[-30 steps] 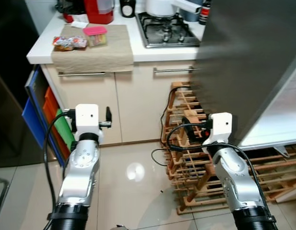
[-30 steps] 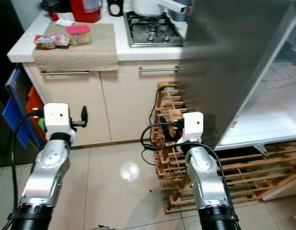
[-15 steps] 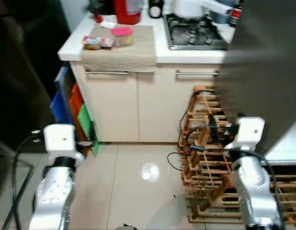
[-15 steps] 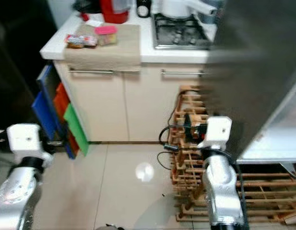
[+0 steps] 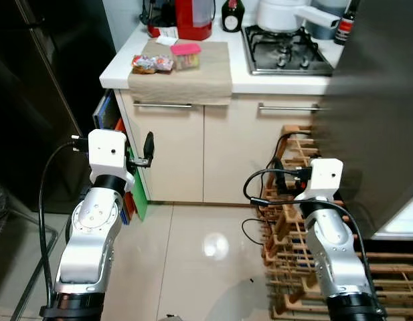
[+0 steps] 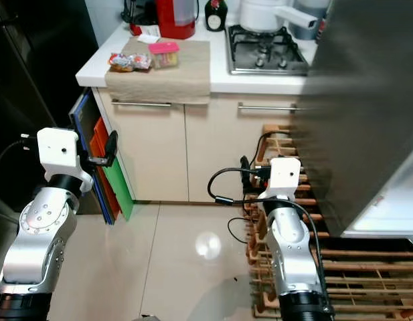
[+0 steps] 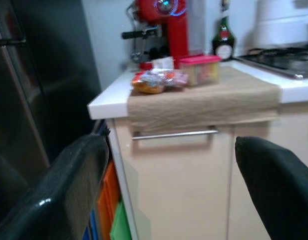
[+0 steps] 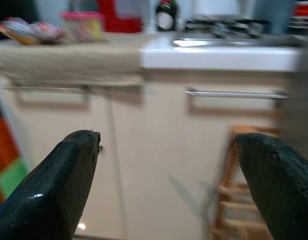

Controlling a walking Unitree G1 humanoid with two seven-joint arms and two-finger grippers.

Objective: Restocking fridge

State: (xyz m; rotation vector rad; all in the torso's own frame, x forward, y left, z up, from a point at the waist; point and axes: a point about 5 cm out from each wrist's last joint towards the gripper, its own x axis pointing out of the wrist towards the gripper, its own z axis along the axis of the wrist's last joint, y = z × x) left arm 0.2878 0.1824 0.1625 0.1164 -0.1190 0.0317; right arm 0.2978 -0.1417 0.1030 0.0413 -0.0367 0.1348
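From the white worktop (image 5: 273, 83) down to its beige cloth (image 5: 186, 67), I saw the crinkly snack packet (image 5: 151, 63) and pink-lidded clear plastic box (image 5: 185, 55); likely light, box stiffer, best pinched across its sides; left gripper (image 7: 173, 175) and right gripper (image 8: 168, 170) wide, empty.

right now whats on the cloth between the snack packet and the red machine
A small white piece of paper sits on the cloth, between the snack packet and the red machine behind it; the left eye view shows it.
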